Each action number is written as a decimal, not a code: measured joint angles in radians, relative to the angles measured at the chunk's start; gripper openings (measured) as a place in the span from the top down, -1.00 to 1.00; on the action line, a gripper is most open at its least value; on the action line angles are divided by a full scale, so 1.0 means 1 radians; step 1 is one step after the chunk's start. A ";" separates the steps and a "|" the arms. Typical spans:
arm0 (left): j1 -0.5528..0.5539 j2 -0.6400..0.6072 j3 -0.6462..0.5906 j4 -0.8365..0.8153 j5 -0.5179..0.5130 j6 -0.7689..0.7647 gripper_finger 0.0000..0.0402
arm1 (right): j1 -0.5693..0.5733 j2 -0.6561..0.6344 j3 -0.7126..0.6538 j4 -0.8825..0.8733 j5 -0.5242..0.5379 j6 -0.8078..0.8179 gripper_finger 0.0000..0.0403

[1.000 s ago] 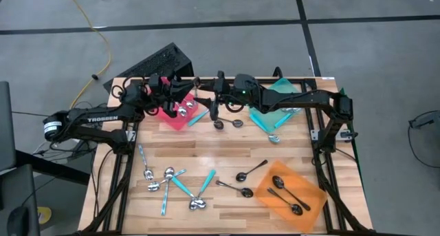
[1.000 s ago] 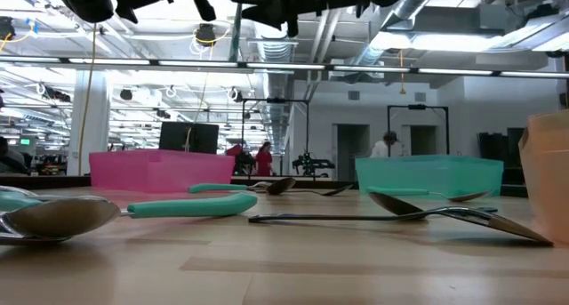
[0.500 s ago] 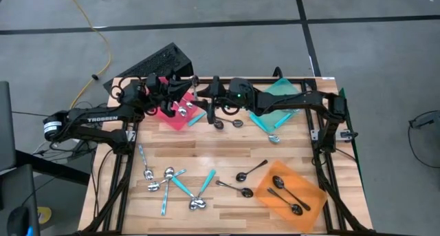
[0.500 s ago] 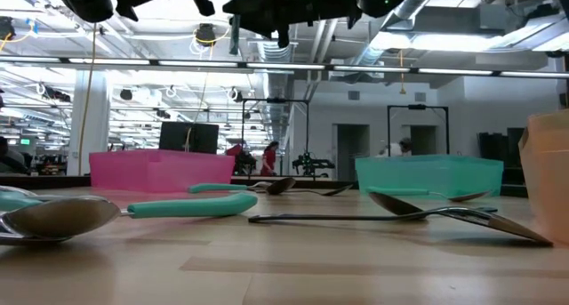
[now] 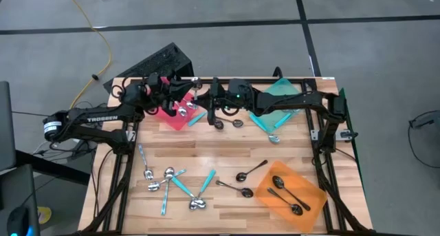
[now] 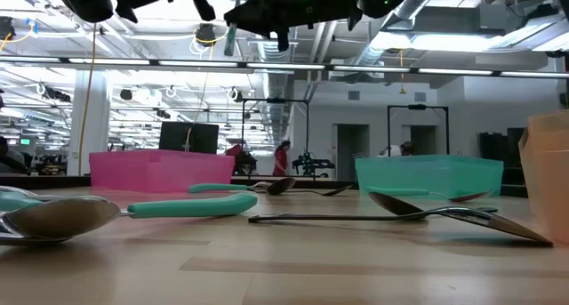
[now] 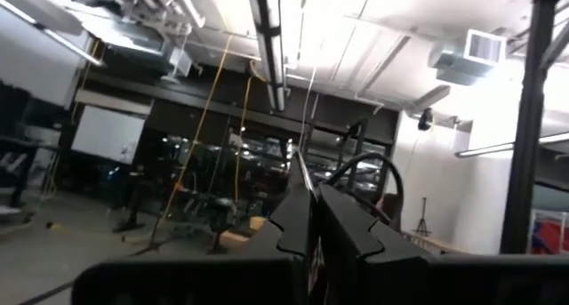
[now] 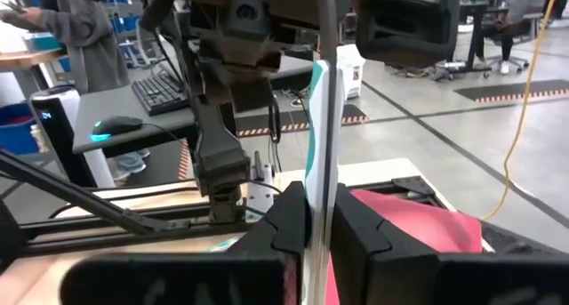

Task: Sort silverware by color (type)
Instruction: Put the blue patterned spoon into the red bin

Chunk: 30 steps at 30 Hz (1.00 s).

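Two arms: both are up at the far side of the surface, meeting over the middle.
Right gripper: closed on a teal-handled spoon, fingers pinching it so it stands upright, lifted clear of the surface between the red tray and the teal tray.
Left gripper: fingers pressed shut, the same spoon still between them, hanging above the red tray.
Red tray: far left, and silver spoons are lying in it.
Teal tray: far right, with a teal-handled spoon at its near edge.
Orange tray: near right, black spoons inside.
Loose spoons, near left: a jumble of silver and teal-handled pieces.
Loose spoons, near middle: black spoons just left of the orange tray.
Loose spoons, far middle: dark spoons under the right arm.
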State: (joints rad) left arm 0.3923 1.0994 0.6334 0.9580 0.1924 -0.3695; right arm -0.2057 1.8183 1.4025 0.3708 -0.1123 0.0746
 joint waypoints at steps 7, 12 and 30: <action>0.000 0.001 0.000 -0.085 0.060 0.013 0.74 | -0.003 -0.021 0.000 0.003 0.010 0.006 0.76; 0.002 -0.030 0.000 -0.217 0.057 0.012 0.48 | -0.021 -0.068 0.002 -0.013 0.024 0.001 0.76; 0.029 -0.459 -0.001 -1.076 -0.216 -0.028 0.39 | 0.017 -0.112 0.000 -0.242 0.099 0.003 0.76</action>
State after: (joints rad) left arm 0.4217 0.6406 0.6327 -0.1180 -0.0240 -0.3978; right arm -0.1884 1.7065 1.4029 0.1290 -0.0137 0.0777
